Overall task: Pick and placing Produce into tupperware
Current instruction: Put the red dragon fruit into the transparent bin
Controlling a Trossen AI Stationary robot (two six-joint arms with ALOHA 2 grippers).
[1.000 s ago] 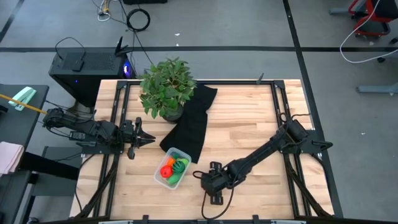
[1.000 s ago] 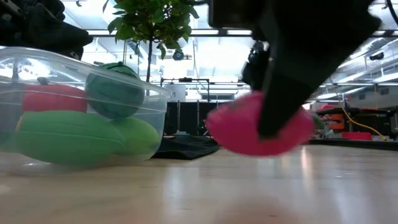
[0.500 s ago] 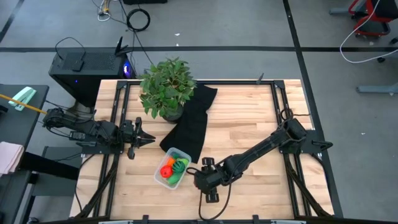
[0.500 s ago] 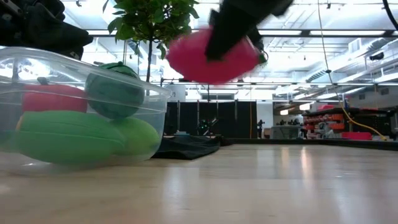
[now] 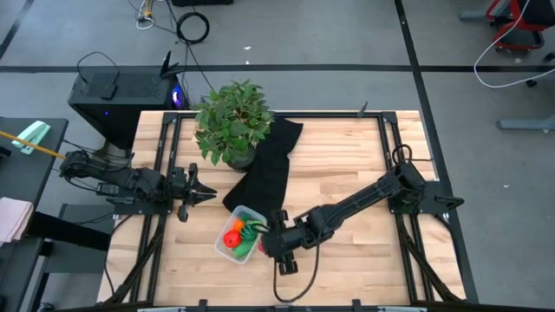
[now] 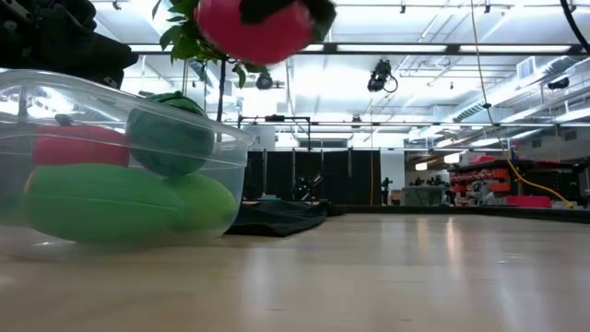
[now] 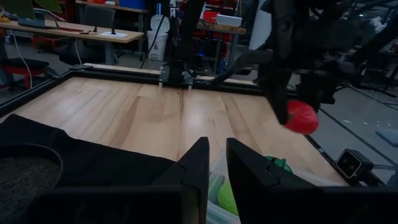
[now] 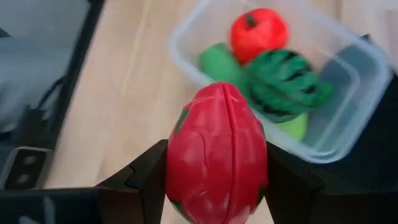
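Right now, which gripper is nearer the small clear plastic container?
Right. The right gripper, holding a red toy fruit, hovers at the small clear plastic container edge; the left gripper waits farther off beside the black cloth.

- No text, label, brand, number or sign can be read in any of the views.
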